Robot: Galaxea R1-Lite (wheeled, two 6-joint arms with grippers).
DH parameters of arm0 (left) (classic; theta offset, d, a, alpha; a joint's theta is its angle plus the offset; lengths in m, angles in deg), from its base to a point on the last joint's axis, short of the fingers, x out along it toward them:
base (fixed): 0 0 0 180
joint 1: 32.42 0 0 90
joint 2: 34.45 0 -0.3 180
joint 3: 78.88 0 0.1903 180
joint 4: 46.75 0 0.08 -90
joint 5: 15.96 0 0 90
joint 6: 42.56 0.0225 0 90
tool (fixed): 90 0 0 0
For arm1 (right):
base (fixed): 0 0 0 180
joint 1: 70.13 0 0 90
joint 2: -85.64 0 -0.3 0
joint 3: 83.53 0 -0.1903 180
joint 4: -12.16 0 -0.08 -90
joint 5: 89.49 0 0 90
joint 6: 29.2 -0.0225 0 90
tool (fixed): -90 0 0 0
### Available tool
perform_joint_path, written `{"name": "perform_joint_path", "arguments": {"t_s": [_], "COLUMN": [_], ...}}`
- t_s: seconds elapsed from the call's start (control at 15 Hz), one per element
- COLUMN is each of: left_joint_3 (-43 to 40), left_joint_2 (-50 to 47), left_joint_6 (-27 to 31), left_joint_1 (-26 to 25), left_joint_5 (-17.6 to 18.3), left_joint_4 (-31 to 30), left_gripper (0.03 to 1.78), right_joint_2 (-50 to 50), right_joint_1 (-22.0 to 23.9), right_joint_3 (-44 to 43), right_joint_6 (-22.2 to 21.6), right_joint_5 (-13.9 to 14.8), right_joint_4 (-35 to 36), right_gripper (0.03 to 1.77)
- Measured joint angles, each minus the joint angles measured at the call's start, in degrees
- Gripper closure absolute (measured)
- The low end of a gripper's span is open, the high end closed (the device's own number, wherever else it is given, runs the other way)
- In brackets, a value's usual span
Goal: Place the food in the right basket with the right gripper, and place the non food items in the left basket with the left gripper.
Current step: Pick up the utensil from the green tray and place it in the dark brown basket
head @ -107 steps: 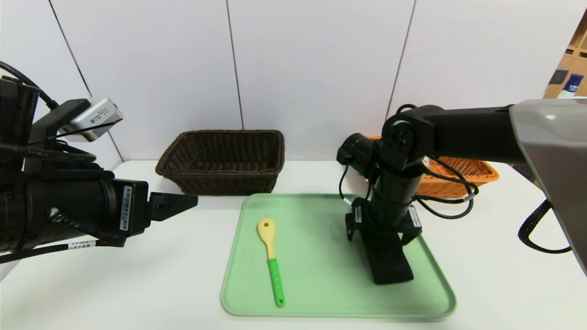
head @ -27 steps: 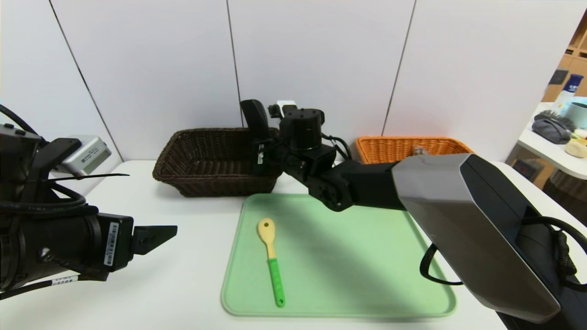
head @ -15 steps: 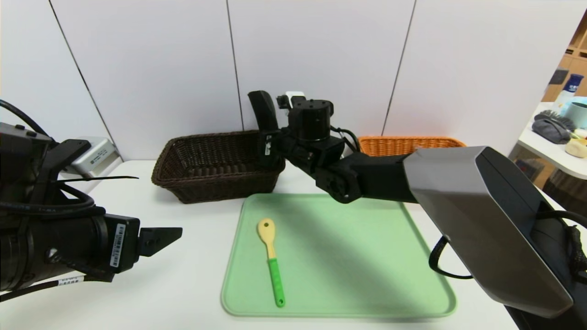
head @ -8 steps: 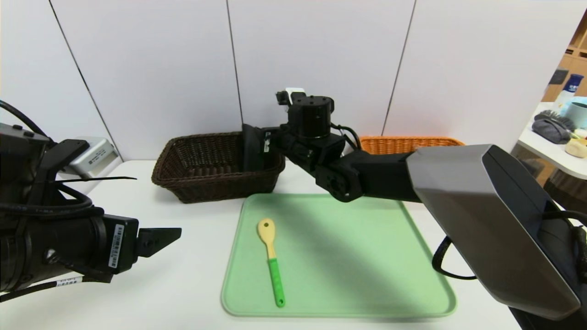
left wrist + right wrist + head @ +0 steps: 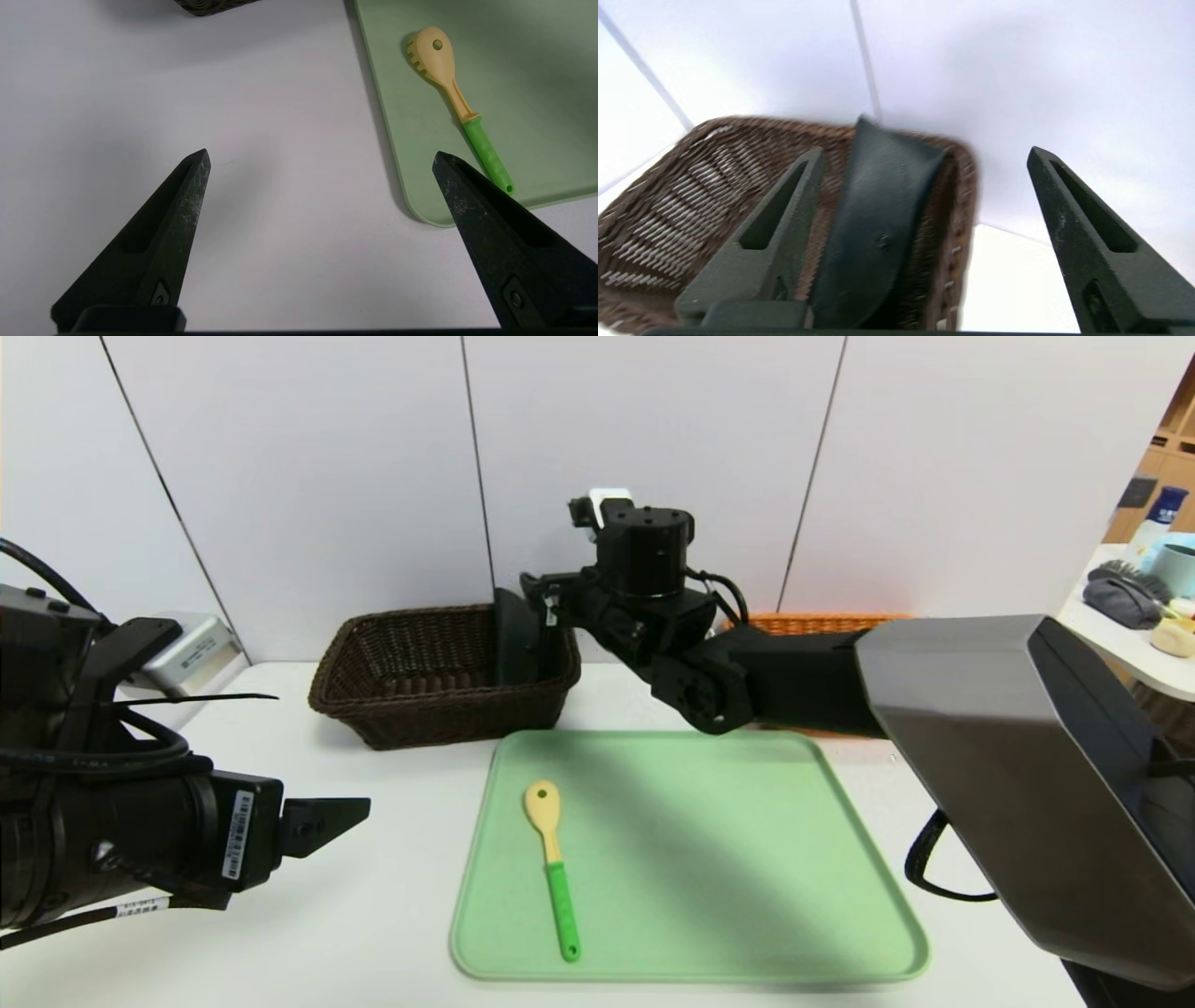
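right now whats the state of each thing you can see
case: in the left basket, leaning on its rim, not gripped
left basket: upright, holding the case
right basket: partly hidden behind the right arm, contents not visible
spoon: lying on the tray, not gripped
tray: flat on the table
right tool: open, at the left basket
left tool: open, idle over the table left of the tray

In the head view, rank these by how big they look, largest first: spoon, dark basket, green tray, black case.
1. Green tray
2. Dark basket
3. Black case and spoon: too close to rank, case partly hidden.
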Motion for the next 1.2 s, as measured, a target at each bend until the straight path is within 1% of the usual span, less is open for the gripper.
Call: {"name": "perform_joint_path", "arguments": {"t_s": [0.13, 0.27, 0.33, 0.53, 0.6, 0.73, 0.8, 0.93, 1.0, 1.13, 1.2], "left_joint_3": [0.6, 2.4, 3.5, 8.3, 10.7, 14.8, 16.6, 19.2, 20.0, 21.9, 22.9], "left_joint_2": [0.1, 0.4, 0.9, 3.4, 4.8, 7.5, 9.2, 12.5, 14.0, 17.0, 18.3], "left_joint_6": [0.0, -0.1, -0.3, -1.9, -3.5, -6.4, -7.4, -8.5, -8.7, -8.9, -8.8], "left_joint_1": [0.2, 1.3, 2.4, 6.2, 7.9, 10.3, 11.3, 12.8, 13.4, 14.4, 14.7], "left_joint_5": [0.0, 0.0, -0.1, -1.1, -1.4, -1.6, -1.6, -1.8, -1.8, -2.3, -2.9], "left_joint_4": [-0.1, 0.1, 0.5, 3.6, 4.6, 7.1, 8.4, 8.6, 8.4, 8.0, 8.0], "left_gripper": [0.12, 0.12, 0.12, 0.12, 0.12, 0.12, 0.12, 0.12, 0.12, 0.12, 0.12], "right_joint_2": [-2.0, -5.2, -7.1, -13.4, -15.7, -20.2, -22.8, -28.0, -30.4, -35.6, -38.1], "right_joint_1": [-0.2, -0.4, -0.4, 0.0, 0.4, 1.5, 2.0, 3.3, 4.5, 8.6, 10.5], "right_joint_3": [0.0, 0.1, 0.3, 2.3, 3.9, 7.2, 8.3, 9.5, 9.9, 11.7, 13.4], "right_joint_6": [1.4, 2.0, 2.0, 1.7, 1.5, 1.8, 2.0, 2.3, 2.3, 2.1, 2.2], "right_joint_5": [1.4, 2.9, 3.9, 9.3, 10.5, 11.1, 11.1, 11.0, 10.8, 10.4, 10.0], "right_joint_4": [-1.1, -5.1, -8.0, -19.8, -23.6, -30.1, -34.3, -44.4, -50.1, -61.7, -66.1], "right_gripper": [0.24, 0.2, 0.19, 0.16, 0.15, 0.14, 0.13, 0.12, 0.12, 0.11, 0.11]}}
